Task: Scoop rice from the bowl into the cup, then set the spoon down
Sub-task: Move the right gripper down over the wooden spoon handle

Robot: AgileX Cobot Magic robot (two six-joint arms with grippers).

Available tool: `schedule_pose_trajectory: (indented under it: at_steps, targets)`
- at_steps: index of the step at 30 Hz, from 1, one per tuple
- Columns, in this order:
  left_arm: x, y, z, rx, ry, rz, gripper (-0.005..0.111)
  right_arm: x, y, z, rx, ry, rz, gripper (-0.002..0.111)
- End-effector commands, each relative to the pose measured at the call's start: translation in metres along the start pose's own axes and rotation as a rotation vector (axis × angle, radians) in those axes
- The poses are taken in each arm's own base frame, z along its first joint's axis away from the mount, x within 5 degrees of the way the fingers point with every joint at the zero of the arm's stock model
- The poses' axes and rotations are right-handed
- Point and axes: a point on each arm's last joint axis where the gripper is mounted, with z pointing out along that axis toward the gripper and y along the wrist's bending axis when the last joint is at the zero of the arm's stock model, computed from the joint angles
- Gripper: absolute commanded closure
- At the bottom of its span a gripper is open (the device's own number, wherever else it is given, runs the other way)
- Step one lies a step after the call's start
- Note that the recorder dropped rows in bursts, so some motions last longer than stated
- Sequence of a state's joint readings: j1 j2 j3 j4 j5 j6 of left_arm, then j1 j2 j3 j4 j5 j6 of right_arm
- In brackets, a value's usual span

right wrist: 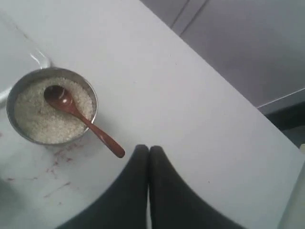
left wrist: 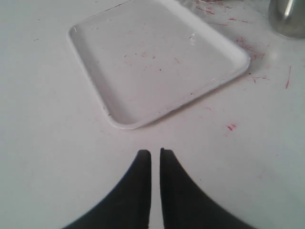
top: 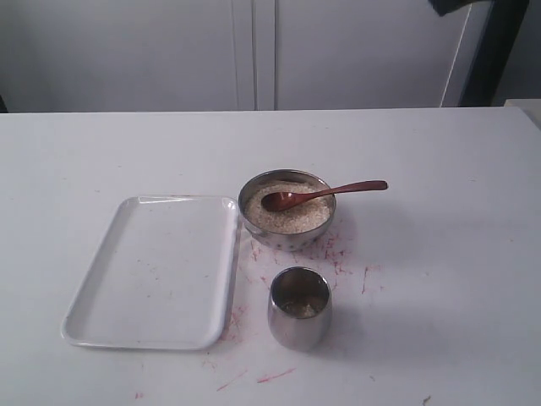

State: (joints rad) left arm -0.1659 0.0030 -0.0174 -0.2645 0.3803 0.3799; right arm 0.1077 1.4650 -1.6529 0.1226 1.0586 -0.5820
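Two tools holding nothing, the spoon parked in the rice, scooping apparently not yet begun.

The wooden spoon [top: 325, 193] lies with its scoop on the rice [top: 292, 218] in the steel bowl [top: 287, 238] at the centre of the exterior view. Its handle is propped on the rim and juts toward the right, which seems to offer it to the right tool [right wrist: 148, 149], whose fingers are pressed together high above the table, well away from the handle. The steel cup [top: 299, 328] stands just below the bowl, close for a short carry; whether the paleness inside it is rice or a reflection I cannot tell. A white tray [top: 148, 271] lies at lower left. The left tool [left wrist: 155, 152], fingers nearly together, hovers beside the tray's corner. The white surface [top: 439, 254] bears red marks [top: 338, 254]; pale cabinet doors [top: 254, 51] stand behind.
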Motion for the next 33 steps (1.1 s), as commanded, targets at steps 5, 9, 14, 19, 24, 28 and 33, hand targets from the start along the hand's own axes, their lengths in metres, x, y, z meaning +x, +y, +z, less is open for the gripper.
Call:
schedule_pose_trajectory:
  at_steps: [5, 9, 14, 19, 24, 28, 33]
  targets:
    - [0.002, -0.001, 0.000, 0.012, 0.002, -0.014, 0.092, 0.000, 0.016, 0.061, -0.112, 0.135, -0.235, 0.108]
    - [0.002, -0.001, 0.000, 0.012, 0.002, -0.014, 0.092, 0.006, 0.019, 0.090, -0.162, 0.195, -0.302, 0.108]
    - [0.002, -0.001, 0.000, 0.012, 0.002, -0.014, 0.092, 0.015, 0.018, 0.119, -0.192, 0.267, -0.372, 0.108]
    - [0.002, -0.001, 0.000, 0.012, 0.002, -0.014, 0.092, 0.022, 0.021, 0.143, -0.237, 0.303, -0.433, 0.108]
    - [0.002, -0.001, 0.000, 0.012, 0.002, -0.014, 0.092, 0.030, 0.023, 0.165, -0.277, 0.335, -0.478, 0.108]
    - [0.002, -0.001, 0.000, 0.012, 0.002, -0.014, 0.092, 0.035, 0.025, 0.181, -0.307, 0.338, -0.541, 0.108]
    - [0.002, -0.001, 0.000, 0.012, 0.002, -0.014, 0.092, 0.039, 0.027, 0.194, -0.324, 0.345, -0.572, 0.108]
